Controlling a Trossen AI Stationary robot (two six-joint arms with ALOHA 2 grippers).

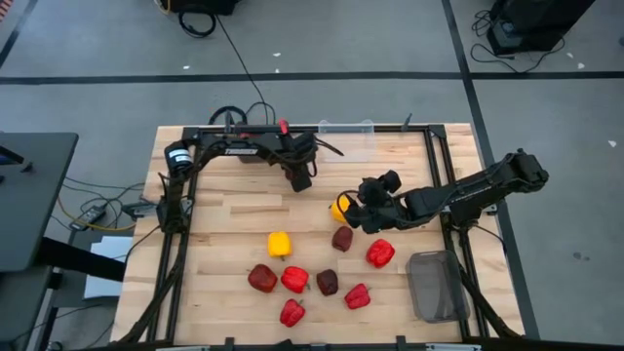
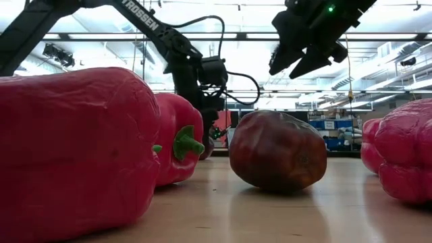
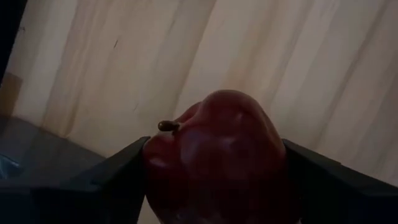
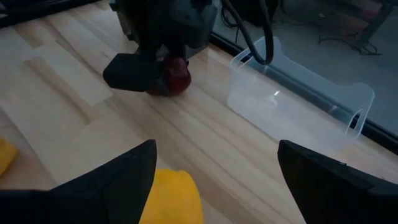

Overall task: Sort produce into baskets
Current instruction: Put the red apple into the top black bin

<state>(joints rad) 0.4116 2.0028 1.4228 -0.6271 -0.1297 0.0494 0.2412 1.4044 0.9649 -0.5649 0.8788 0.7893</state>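
My left gripper [image 1: 300,180] is at the far middle of the table, shut on a dark maroon apple-like fruit [image 3: 214,155], which also shows in the right wrist view [image 4: 176,76]. My right gripper [image 1: 366,210] is open and empty, held above a yellow pepper [image 1: 338,207] that lies below its spread fingers [image 4: 171,199]. Another yellow pepper [image 1: 279,244], two maroon fruits [image 1: 342,238] [image 1: 328,282] and several red peppers [image 1: 294,279] lie on the near half of the table. The clear basket [image 1: 346,136] stands at the far edge. My left gripper pinches the maroon fruit between its two fingers [image 3: 124,171], one on each side of its round body [image 3: 152,155]. The stem [image 3: 166,126] points sideways out of the hold. The fingers come from above, pointing down. Whether the fruit touches the tabletop, I cannot tell.
A grey mesh basket [image 1: 436,285] stands at the near right corner. A third maroon fruit [image 1: 261,278] lies by the red peppers. Black frame rails [image 1: 439,166] run along the table's edges. Bare wood lies between the left gripper and the clear basket [image 4: 298,93].
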